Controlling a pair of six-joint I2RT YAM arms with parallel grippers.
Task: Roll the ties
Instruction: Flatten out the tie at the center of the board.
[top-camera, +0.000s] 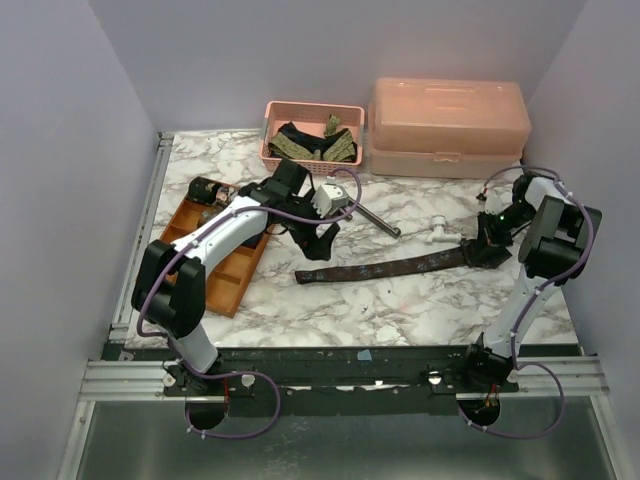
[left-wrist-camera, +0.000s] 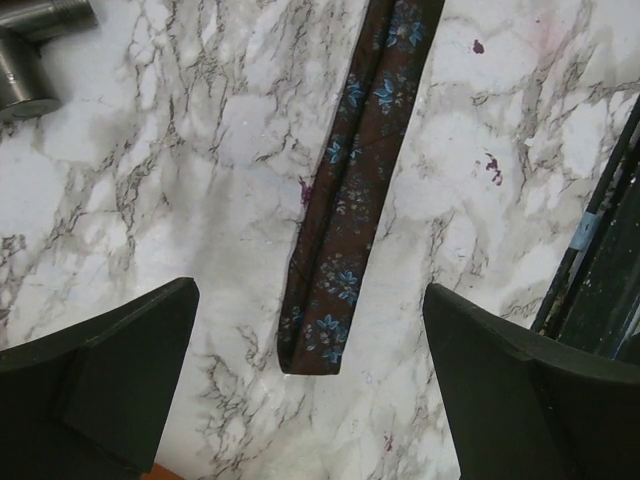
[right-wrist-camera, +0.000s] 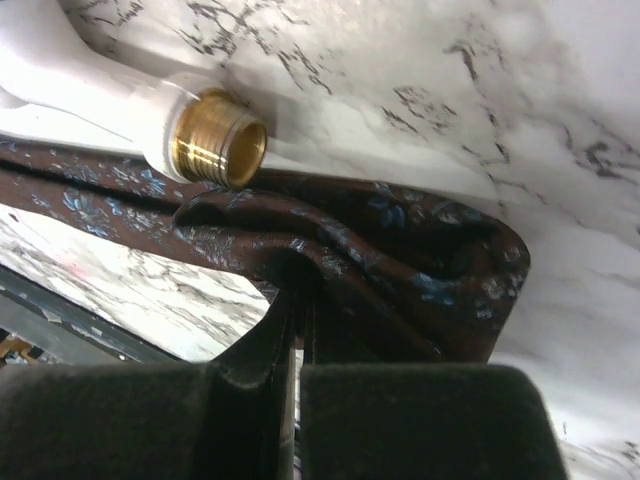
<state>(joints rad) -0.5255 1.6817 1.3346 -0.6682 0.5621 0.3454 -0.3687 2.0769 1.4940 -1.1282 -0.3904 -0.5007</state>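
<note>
Plainly, the left pincer (left-wrist-camera: 308, 292) hangs spread well above the narrow tip of the tie (top-camera: 385, 268). The tie lies flat across the middle of the surface (top-camera: 400, 315), its long axis running toward the right edge. There the right pincer (right-wrist-camera: 296, 335) pinches the bunched wide end. The left arm looks nearer the tip to start a roll.

Left fingers (left-wrist-camera: 110, 385) apart, right fingers (right-wrist-camera: 420, 420) pinched.

The brown tie (left-wrist-camera: 345, 230) is cut off by the left wrist view's top edge.
</note>
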